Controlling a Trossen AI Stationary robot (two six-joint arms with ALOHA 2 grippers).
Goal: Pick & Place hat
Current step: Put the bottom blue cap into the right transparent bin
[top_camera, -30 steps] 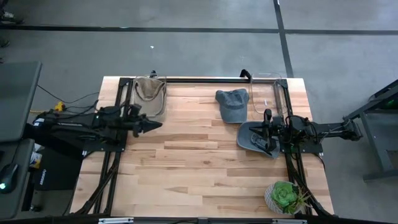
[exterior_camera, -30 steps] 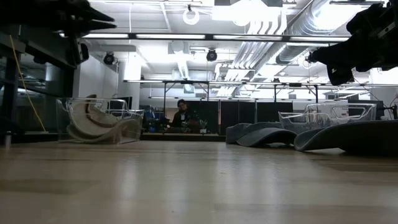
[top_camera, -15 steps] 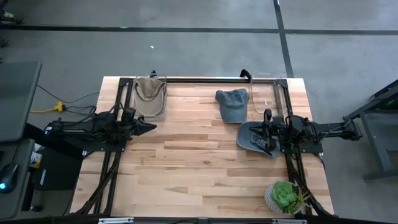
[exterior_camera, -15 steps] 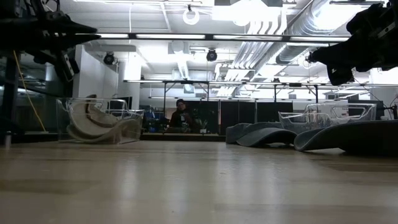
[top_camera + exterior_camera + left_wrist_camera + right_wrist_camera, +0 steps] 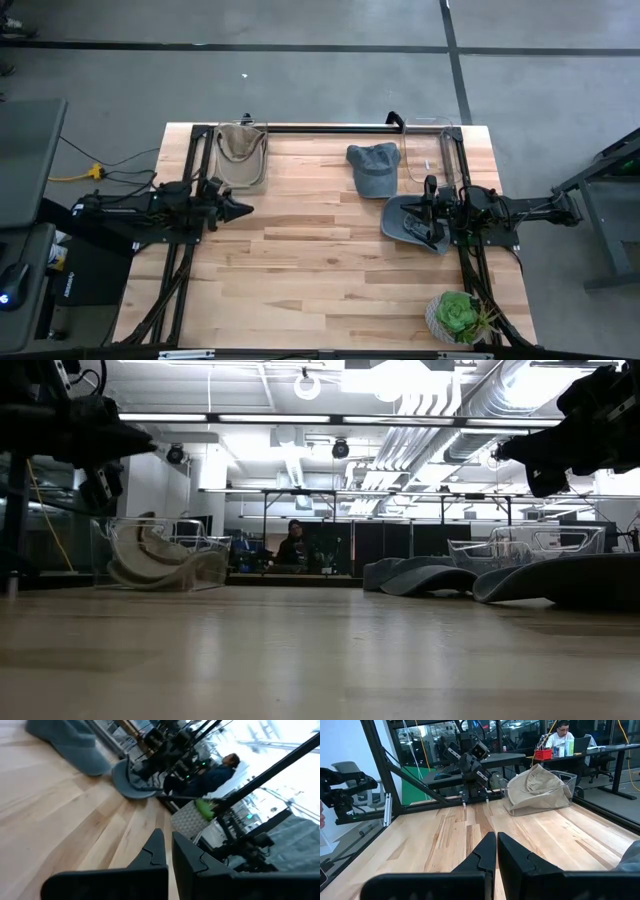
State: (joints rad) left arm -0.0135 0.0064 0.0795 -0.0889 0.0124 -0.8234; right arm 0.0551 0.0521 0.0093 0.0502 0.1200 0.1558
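While both arms hang above the wooden table [image 5: 320, 260], we find the left gripper [image 5: 244, 209] over the table's left part, its fingers pressed together with nothing between them. In the left wrist view those dark fingers [image 5: 156, 851] meet almost edge to edge above bare planks.

We see the right gripper [image 5: 431, 186] at the table's right side, likewise closed and empty; the right wrist view shows its two fingers [image 5: 488, 851] side by side with only a sliver between. It sits over the edge of a blue-grey hat [image 5: 408, 222] that lies flat on the wood, and we cannot tell from above whether it touches the fabric. From the low camera that gripper [image 5: 535, 468] hangs clear above the hats.

We count a second blue-grey hat [image 5: 373, 168] farther back, just beside a clear bin [image 5: 432, 150] at the back right corner. At the back left, a tan hat [image 5: 240, 152] rests inside another clear bin [image 5: 262, 135]; the right wrist view shows it slumped in that container [image 5: 538, 788].

We also note a potted green plant [image 5: 457, 316] at the front right corner, well apart from both grippers. Beyond the table, a person [image 5: 296, 546] sits at a desk in the room, and another person [image 5: 563, 735] shows behind the tan hat's bin.
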